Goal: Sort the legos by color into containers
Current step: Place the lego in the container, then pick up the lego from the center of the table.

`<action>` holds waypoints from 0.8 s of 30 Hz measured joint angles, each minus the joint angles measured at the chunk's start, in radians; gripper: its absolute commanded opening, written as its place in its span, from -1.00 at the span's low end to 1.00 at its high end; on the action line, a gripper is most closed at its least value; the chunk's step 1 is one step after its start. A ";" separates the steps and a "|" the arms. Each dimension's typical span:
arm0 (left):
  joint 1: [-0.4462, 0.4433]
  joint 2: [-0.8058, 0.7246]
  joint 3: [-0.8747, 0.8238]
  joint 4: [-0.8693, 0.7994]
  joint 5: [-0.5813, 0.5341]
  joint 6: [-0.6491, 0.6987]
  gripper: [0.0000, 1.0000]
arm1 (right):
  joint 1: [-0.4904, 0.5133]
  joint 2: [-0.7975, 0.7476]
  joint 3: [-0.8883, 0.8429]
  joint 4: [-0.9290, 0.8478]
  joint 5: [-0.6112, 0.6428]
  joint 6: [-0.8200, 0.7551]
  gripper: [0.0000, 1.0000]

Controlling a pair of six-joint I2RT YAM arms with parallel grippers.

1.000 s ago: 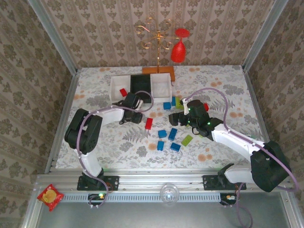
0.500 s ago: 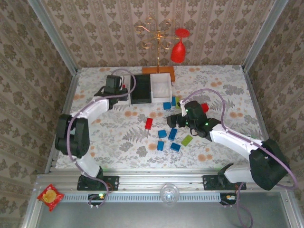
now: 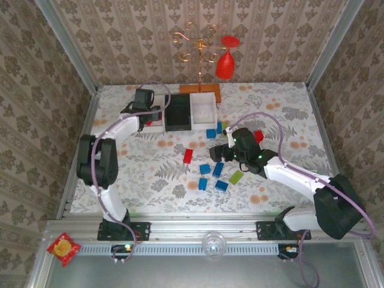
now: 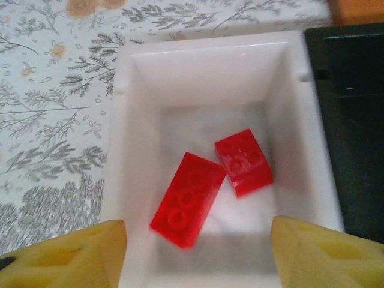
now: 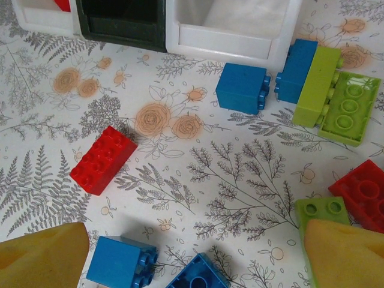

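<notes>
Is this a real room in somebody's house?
Probably not; it looks like a robot practice booth. Wallpapered walls sit in a metal frame, and the left arm and right arm are bolted to a rail at a flowery table.

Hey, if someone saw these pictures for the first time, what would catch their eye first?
The bright red wine glass hanging from the gold stand at the back stands out most. Next come the blue, red and green bricks scattered across the middle of the flowery table. In the left wrist view, two red bricks lie in the left white bin.
</notes>
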 measured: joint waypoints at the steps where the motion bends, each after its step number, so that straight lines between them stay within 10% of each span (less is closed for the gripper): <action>1: -0.015 -0.052 -0.038 0.008 0.006 -0.006 0.40 | 0.003 0.007 0.001 -0.001 0.000 -0.002 0.87; 8: -0.255 -0.324 -0.358 0.154 0.126 -0.106 0.52 | 0.007 0.002 0.001 -0.013 0.046 -0.007 0.89; 24: -0.485 -0.066 -0.402 0.086 0.107 -0.185 0.36 | 0.002 -0.119 -0.043 0.030 0.015 -0.056 0.91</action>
